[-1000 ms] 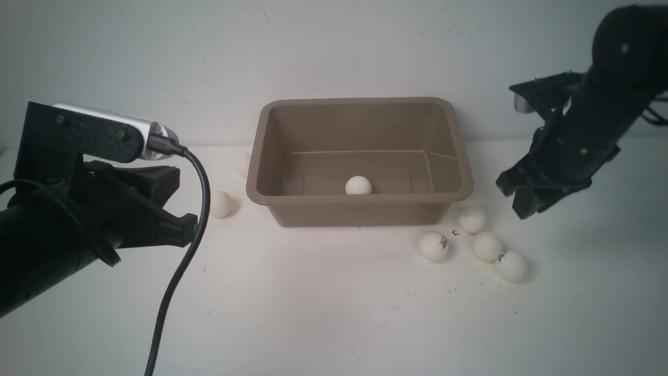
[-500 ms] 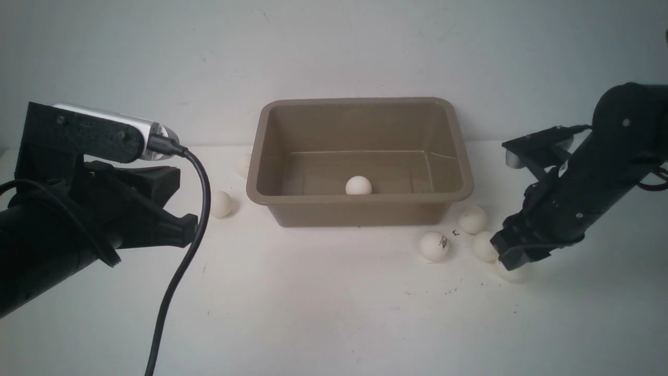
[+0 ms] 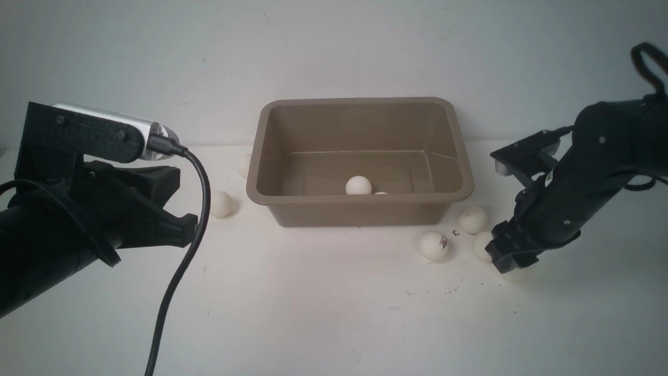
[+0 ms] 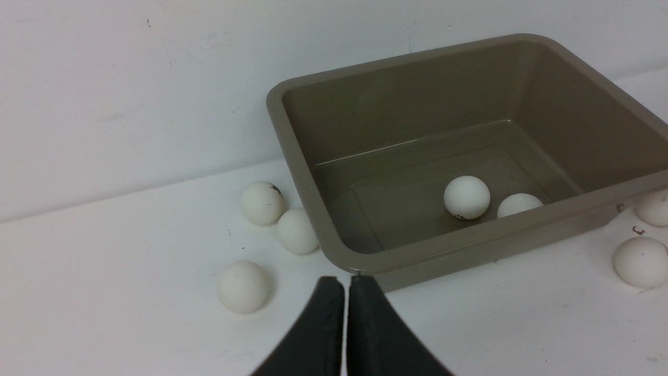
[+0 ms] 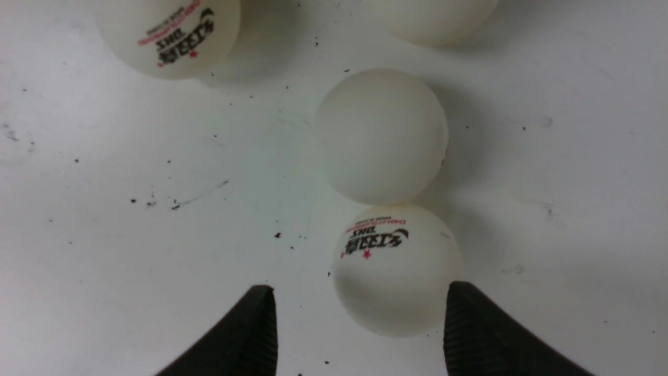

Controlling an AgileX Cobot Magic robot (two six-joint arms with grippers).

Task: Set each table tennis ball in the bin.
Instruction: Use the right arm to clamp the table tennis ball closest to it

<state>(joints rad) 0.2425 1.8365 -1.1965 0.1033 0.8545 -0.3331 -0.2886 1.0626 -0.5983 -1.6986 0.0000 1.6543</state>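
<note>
Your right claw [image 5: 361, 290] stands wide astride a small off-white printed table tennis ball [image 5: 394, 271], lower right in the front view, set to close. The taupe-brown rectangular plastic bin [image 3: 360, 209], centre, holds two. Left claw [image 4: 347, 284] is pinched shut, parked.

The letters "DHS" are read, beside black Chinese characters, a small red star and a line of red print too fine to be made out, on one table tennis ball [image 5: 396, 269] and again on a second ball [image 5: 167, 34] lying on the desk [image 5: 104, 156].
</note>
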